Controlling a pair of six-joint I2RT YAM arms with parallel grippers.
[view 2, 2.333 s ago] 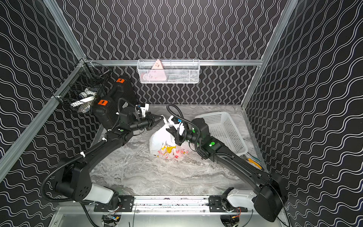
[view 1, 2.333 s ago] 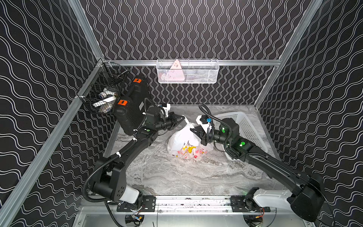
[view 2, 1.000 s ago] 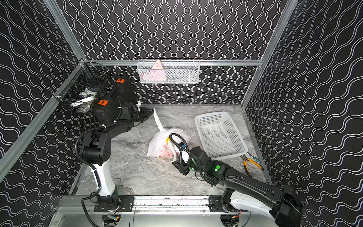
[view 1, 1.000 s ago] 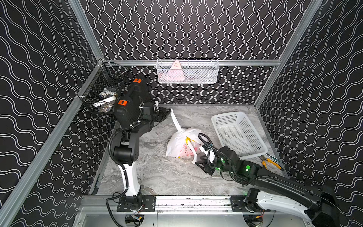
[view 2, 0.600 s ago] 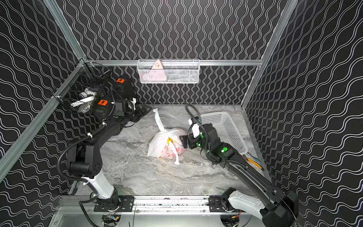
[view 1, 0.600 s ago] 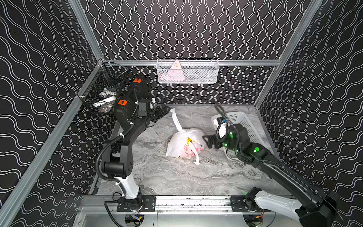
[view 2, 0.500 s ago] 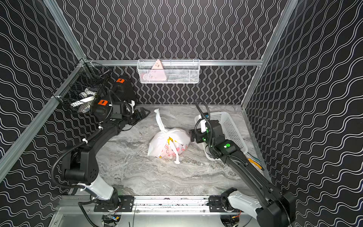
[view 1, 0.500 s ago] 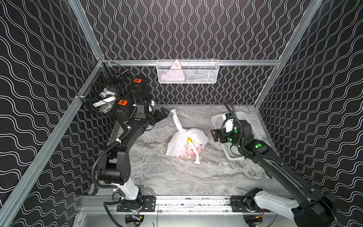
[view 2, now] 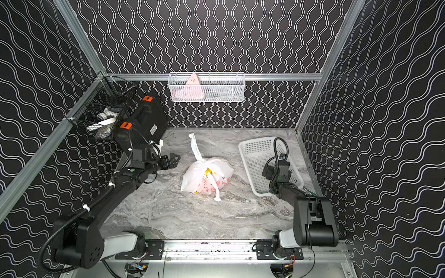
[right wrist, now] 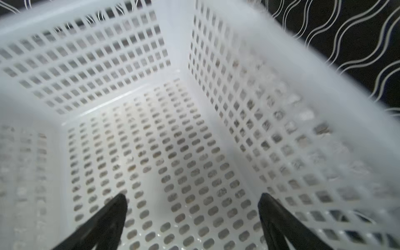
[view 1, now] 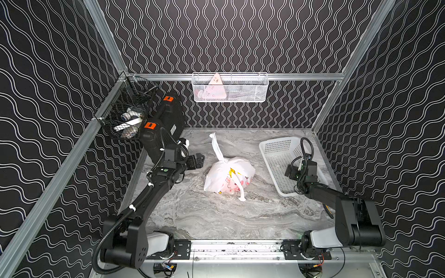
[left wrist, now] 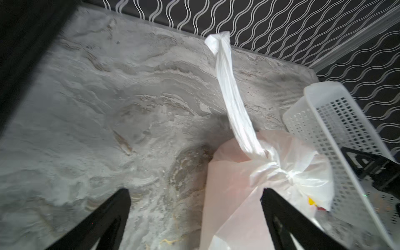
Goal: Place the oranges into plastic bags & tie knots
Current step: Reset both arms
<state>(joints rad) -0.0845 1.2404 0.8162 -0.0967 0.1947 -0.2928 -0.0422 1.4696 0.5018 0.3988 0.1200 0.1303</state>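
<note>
The white plastic bag [view 1: 228, 177] [view 2: 207, 174] with cartoon prints lies on the marble table in both top views. Its handle strips are tied into a knot [view 1: 223, 160] [left wrist: 275, 171]. One tail sticks up toward the back and the other drapes over the front. The oranges are hidden inside the bag. My left gripper [view 1: 199, 160] [left wrist: 194, 190] is open, just left of the bag, with nothing between its fingers. My right gripper [view 1: 290, 172] [right wrist: 191, 195] is open and empty. It hangs over the inside of the white perforated basket [view 1: 277, 149] [right wrist: 97, 65].
The white basket stands at the right, close to the wall. A white wire basket [view 1: 230, 87] hangs on the back wall. A black wire basket [view 1: 127, 115] with small items hangs on the left rail. Bare marble lies in front of the bag.
Both grippers have opened and let go of the handle tails. The right arm swung from in front of the bag over to the basket. The left gripper came down beside the bag.
</note>
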